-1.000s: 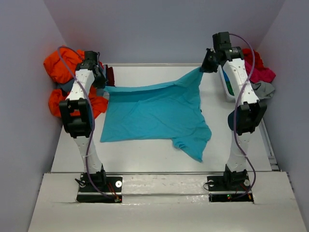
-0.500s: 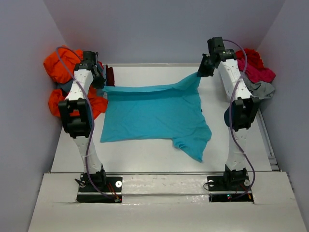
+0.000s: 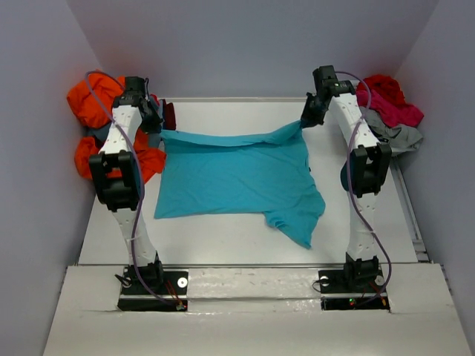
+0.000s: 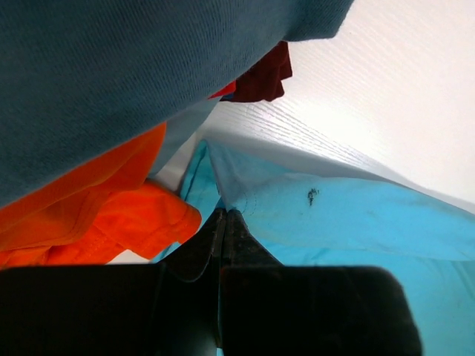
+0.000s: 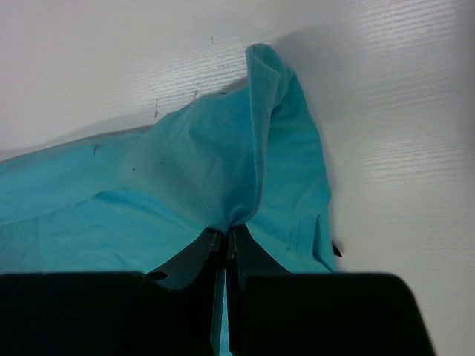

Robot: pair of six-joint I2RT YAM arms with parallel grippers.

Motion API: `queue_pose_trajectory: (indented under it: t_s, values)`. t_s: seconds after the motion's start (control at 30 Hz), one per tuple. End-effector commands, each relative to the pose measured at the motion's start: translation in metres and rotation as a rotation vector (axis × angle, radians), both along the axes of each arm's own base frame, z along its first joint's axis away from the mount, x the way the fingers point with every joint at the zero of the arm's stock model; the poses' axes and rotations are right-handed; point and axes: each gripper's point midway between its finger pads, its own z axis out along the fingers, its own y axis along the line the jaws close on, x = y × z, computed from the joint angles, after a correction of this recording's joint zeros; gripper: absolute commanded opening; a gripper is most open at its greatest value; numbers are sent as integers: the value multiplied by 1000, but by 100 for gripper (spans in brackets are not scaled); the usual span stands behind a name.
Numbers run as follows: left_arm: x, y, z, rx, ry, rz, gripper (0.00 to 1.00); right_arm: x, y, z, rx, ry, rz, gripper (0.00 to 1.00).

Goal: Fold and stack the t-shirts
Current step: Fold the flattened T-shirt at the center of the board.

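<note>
A turquoise t-shirt lies spread on the white table, its far edge lifted and stretched between my two grippers. My left gripper is shut on the far left corner; in the left wrist view the closed fingertips pinch the turquoise cloth. My right gripper is shut on the far right corner; in the right wrist view the cloth bunches up from the closed gripper. A sleeve hangs toward the near right.
Orange shirts are piled at the far left, with a maroon one beside the left gripper. Red, pink and grey shirts are piled at the far right. Orange and maroon cloth show in the left wrist view.
My right gripper has moved left and lower with the shirt's far right corner, so the far edge sags more. The left gripper has stayed in place.
</note>
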Motion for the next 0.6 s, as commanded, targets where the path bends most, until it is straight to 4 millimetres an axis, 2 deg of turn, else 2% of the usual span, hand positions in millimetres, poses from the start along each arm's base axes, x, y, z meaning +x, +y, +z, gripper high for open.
queue_pose_trajectory:
  t_s: [0.0,0.2,0.27,0.3,0.33,0.43,0.57]
  values:
    - [-16,-4,6,-22,11,-22,6,-16,-3,24,8,-5,11,7]
    - [-44,-10,-1,-44,57,-27,6,-43,-2,22,31,43,15,7]
    - [-59,-12,-9,-50,93,-30,6,-59,-4,18,25,80,13,7]
    - [-61,-12,-6,-49,86,-32,6,-64,-6,22,22,78,13,7]
    - [-64,-12,-7,-49,92,-33,6,-67,-8,15,11,97,11,7]
    - [-68,-13,-5,-52,87,-31,6,-79,-14,15,-13,100,5,7]
    - [-67,-9,6,-51,69,-23,6,-88,-16,24,-18,106,3,7]
